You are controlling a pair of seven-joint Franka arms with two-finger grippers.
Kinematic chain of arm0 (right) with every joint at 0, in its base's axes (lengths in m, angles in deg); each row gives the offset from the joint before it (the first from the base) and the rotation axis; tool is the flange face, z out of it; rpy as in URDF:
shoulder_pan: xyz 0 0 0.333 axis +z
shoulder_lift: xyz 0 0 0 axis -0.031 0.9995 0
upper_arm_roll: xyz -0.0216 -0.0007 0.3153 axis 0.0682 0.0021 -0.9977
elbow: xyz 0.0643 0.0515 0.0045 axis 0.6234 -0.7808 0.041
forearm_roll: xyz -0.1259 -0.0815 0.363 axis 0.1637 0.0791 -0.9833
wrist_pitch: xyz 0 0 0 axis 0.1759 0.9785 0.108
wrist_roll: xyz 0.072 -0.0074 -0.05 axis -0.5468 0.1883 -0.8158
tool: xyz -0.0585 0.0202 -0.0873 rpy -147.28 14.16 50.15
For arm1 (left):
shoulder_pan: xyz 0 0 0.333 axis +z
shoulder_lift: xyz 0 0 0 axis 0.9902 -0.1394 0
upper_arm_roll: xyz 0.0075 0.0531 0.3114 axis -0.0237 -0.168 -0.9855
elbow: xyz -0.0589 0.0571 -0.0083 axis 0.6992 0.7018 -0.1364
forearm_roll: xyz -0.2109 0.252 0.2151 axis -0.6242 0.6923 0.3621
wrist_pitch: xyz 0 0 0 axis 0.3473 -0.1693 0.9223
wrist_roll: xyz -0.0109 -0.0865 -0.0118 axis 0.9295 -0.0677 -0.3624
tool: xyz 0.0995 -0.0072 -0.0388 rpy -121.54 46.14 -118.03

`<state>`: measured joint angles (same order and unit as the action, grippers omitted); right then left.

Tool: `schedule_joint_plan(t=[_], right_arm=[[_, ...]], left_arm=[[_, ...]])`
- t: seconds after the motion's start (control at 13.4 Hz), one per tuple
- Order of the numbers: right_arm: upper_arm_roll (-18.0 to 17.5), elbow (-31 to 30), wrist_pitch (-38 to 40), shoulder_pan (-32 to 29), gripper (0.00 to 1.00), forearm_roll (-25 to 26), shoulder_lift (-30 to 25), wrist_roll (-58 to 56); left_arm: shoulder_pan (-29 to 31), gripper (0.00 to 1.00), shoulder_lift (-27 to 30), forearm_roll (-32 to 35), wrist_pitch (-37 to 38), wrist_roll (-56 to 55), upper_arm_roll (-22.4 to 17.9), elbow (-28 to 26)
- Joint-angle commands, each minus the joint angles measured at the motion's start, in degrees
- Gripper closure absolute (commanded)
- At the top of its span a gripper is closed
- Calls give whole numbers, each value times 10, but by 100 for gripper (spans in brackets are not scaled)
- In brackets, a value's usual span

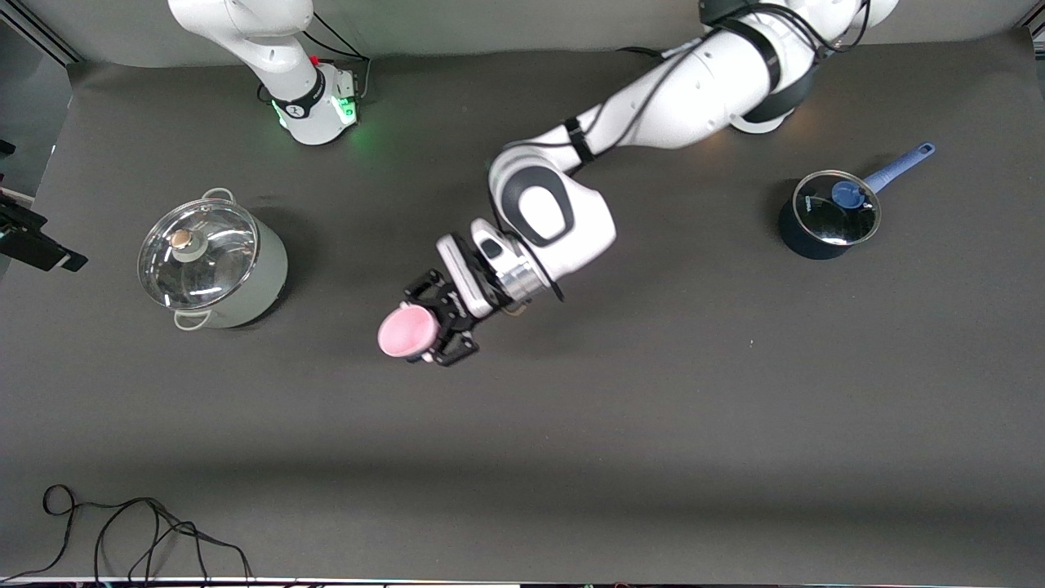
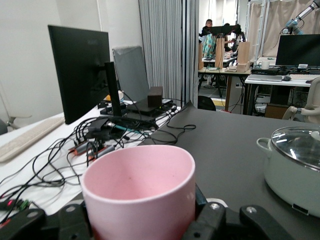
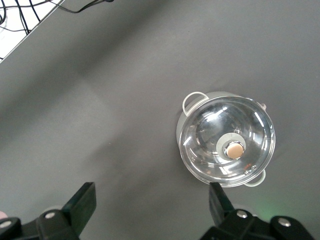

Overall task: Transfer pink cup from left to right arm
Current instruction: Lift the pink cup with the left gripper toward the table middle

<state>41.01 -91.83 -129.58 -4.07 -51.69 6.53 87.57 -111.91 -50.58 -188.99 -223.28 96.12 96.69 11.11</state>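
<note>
the left gripper [image 1: 431, 328] is clamping the cup [image 1: 407, 331] aloft at table centre, presenting it toward nine o'clock; the right gripper [image 3: 150, 210], fingers apart above the pot [image 3: 227, 145], likely needs to be closing in next.

matt pink plastic cup [image 1: 407, 331]; glossy glass pot lid [image 1: 197, 245]

Lidded pale-green pot [image 1: 214, 267], lidded dark blue saucepan [image 1: 829, 216], well apart on table [image 1: 653, 408]
</note>
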Motion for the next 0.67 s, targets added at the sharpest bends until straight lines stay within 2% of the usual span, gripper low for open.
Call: schedule_joint_plan(t=[0.0, 0.22, 0.37, 0.59], right_arm=[[-1, 10, 6, 11, 0, -28, 8, 18], [-2, 11, 10, 46, 0, -39, 10, 20], [-2, 12, 10, 83, 0, -43, 13, 82], [-1, 12, 12, 119, 0, -89, 8, 131]], left_arm=[[-58, 100, -6, -6, -16, -10, -39, 67], [-90, 100, 16, -6, -59, -15, -39, 84], [-101, 100, 23, -6, -65, -19, -40, 84], [-103, 100, 27, -6, -65, -20, -40, 84]])
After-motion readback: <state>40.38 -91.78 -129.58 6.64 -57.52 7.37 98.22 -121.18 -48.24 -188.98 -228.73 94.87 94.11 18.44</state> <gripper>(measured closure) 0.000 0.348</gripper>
